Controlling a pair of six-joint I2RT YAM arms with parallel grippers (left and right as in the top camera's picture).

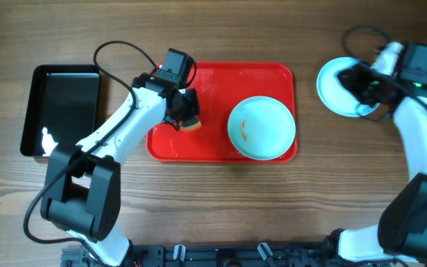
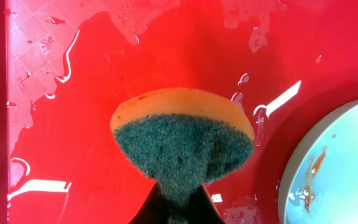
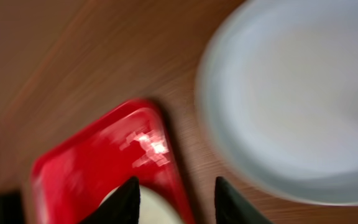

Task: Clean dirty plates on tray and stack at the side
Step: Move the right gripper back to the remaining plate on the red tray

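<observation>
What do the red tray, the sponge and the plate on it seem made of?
The red tray looks like glossy moulded plastic: it mirrors light, with a fine embossed grid. The sponge is orange foam backed with green fibrous scouring pad. The plate is smooth and pale, glazed ceramic or melamine; I cannot tell which.

Both arms wear white shells over black joints. A black cable [image 1: 124,46] loops along the left arm [image 1: 117,126] toward the black left hand [image 1: 186,117]. The right arm [image 1: 425,141] has a tiny green light [image 1: 415,84] beside the right hand [image 1: 363,85], whose black fingers [image 3: 126,202] taper to points.
</observation>
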